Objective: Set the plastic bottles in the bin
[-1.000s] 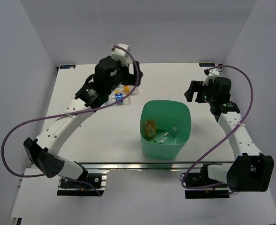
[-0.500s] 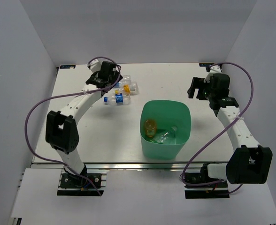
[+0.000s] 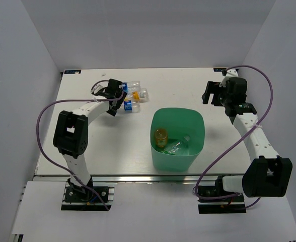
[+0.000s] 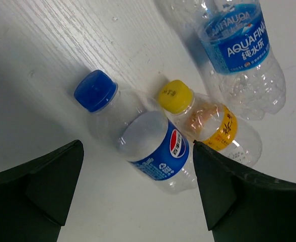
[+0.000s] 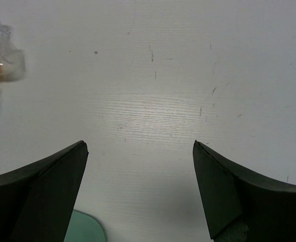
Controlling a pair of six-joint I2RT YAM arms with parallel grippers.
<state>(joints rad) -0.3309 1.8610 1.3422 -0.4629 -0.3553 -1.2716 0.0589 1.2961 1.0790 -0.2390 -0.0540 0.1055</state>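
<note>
three plastic bottles lie on their sides in a tight cluster on the white surface (image 3: 113, 146), towards its far left part and well apart from the bin (image 3: 174, 161). seen from the left wrist, the nearest is a clear blue-capped bottle (image 4: 153, 146) with a blue label, cap pointing up and left in that view. just beside it, touching or nearly so, lies a clear yellow-capped bottle (image 4: 213, 126) with an orange label. a larger clear aquafina bottle (image 4: 238, 45) lies just beyond those two, its blue label facing up. the left claw (image 4: 137, 148) hangs over this cluster with its jaws spread wide, one finger showing on each side of the blue-capped bottle in the wrist view; it has hold of nothing, and whether the fingers reach the surface cannot be told. the mint-green bin stands upright near the middle of the surface, closer to the near edge. inside it an orange bottle (image 3: 161, 137) sits against the left wall and a clear bottle (image 3: 178, 146) lies on the bottom beside it. the right claw (image 5: 140, 146) is at the far right of the surface, beyond the bin, jaws likewise spread wide and empty, with only bare white surface between its fingers. a sliver of the bin's green rim shows at the bottom of the right wrist view.
</note>
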